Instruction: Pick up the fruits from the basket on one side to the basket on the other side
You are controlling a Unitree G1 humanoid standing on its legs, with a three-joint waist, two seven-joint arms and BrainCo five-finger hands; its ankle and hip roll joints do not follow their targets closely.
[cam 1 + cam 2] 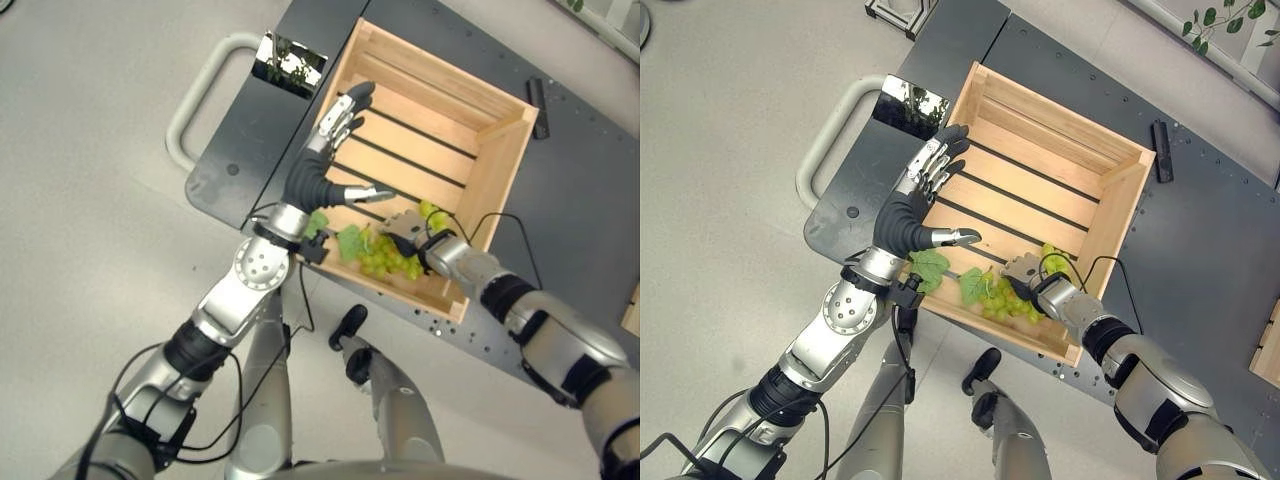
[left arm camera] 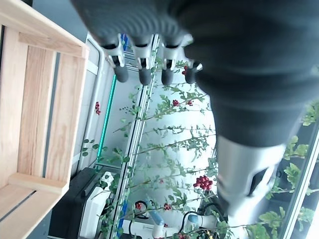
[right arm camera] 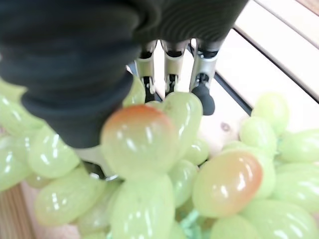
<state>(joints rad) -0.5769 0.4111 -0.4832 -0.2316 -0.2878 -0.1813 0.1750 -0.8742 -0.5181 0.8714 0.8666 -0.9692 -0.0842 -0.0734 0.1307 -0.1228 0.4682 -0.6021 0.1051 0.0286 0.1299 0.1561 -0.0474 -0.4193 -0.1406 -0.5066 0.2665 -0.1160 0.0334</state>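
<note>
Both head cameras looked steeply down, sharing the wooden crate (image 1: 1045, 190) on the dark table (image 1: 1210, 260). The right wrist camera sat right against the grapes (image 3: 149, 164); the left faced outward past the crate's rim.

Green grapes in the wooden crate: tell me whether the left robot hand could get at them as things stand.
Probably yes. The left robot hand hovers open over the wooden crate, near the green grapes, and the crate's top is open. But the right robot hand is already at the bunch, so it would crowd any approach from that side.
</note>
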